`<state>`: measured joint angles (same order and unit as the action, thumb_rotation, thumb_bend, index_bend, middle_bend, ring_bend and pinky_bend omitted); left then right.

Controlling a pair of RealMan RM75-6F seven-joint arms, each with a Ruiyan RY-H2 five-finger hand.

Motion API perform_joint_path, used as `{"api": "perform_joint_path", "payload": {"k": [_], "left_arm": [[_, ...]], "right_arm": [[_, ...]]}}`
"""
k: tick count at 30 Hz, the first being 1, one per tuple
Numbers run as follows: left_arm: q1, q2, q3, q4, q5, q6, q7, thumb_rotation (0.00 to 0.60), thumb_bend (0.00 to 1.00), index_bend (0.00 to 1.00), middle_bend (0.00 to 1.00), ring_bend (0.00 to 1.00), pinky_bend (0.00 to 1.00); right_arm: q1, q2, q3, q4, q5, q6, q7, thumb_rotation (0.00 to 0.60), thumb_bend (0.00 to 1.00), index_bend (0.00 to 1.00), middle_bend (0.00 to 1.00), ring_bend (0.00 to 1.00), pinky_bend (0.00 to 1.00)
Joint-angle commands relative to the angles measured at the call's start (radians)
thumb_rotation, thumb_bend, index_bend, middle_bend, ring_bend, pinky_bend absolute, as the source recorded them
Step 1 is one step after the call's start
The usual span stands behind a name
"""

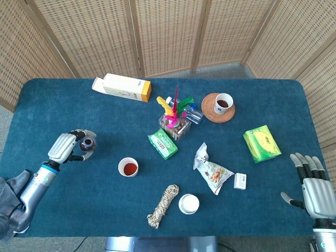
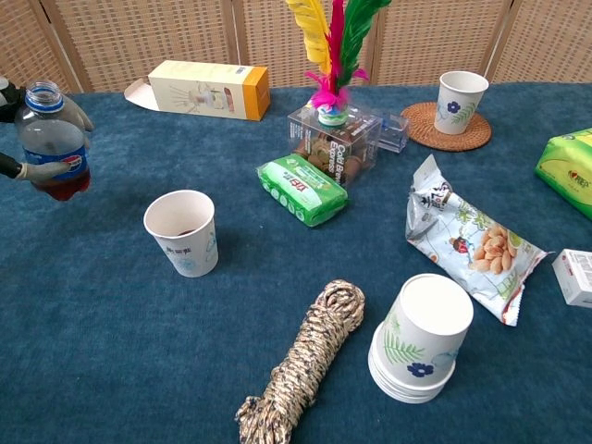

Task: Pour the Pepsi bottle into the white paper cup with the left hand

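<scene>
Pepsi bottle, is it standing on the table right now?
No, in the chest view the Pepsi bottle hangs upright above the blue table, gripped by the left robot hand.

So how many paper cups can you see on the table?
3 spots: one upright cup near the Pepsi bottle, one cup on the round coaster, and an upside-down stack beside the rope. The stack hides more cups; I can't count them.
</scene>
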<state>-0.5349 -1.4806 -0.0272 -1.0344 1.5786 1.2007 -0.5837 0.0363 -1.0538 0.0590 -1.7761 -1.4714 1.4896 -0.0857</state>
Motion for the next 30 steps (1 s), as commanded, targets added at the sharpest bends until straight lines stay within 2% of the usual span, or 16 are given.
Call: {"api": "perform_joint_path", "payload": {"k": [1,5,14,21,30], "left_arm": [[-0.030,0.092,0.011,-0.123,0.023,-0.029,0.143,0.600,0.49,0.46,0.48,0.33,0.45],[-0.054,0.152,0.015,-0.206,0.018,-0.084,0.270,0.600,0.49,0.46,0.48,0.32,0.44],[-0.087,0.230,0.035,-0.321,0.010,-0.175,0.500,0.600,0.49,0.46,0.47,0.32,0.44],[-0.103,0.222,0.036,-0.351,-0.013,-0.224,0.626,0.600,0.49,0.46,0.47,0.32,0.44],[-0.133,0.217,0.011,-0.393,-0.030,-0.240,0.778,0.600,0.49,0.46,0.47,0.31,0.44]], "right_arm": [[0.000,0.001,0.000,-0.001,0.000,0.000,0.004,0.600,0.03,0.00,0.00,0.00,0.00],[-0.001,0.005,0.001,-0.002,-0.001,0.003,0.010,0.600,0.02,0.00,0.00,0.00,0.00],[-0.003,0.010,0.004,-0.002,0.002,0.006,0.021,0.600,0.02,0.00,0.00,0.00,0.00],[-0.003,0.014,0.006,-0.001,0.002,0.007,0.033,0.600,0.03,0.00,0.00,0.00,0.00],[-0.005,0.023,0.009,-0.001,0.003,0.010,0.055,0.600,0.03,0.00,0.00,0.00,0.00]]}}
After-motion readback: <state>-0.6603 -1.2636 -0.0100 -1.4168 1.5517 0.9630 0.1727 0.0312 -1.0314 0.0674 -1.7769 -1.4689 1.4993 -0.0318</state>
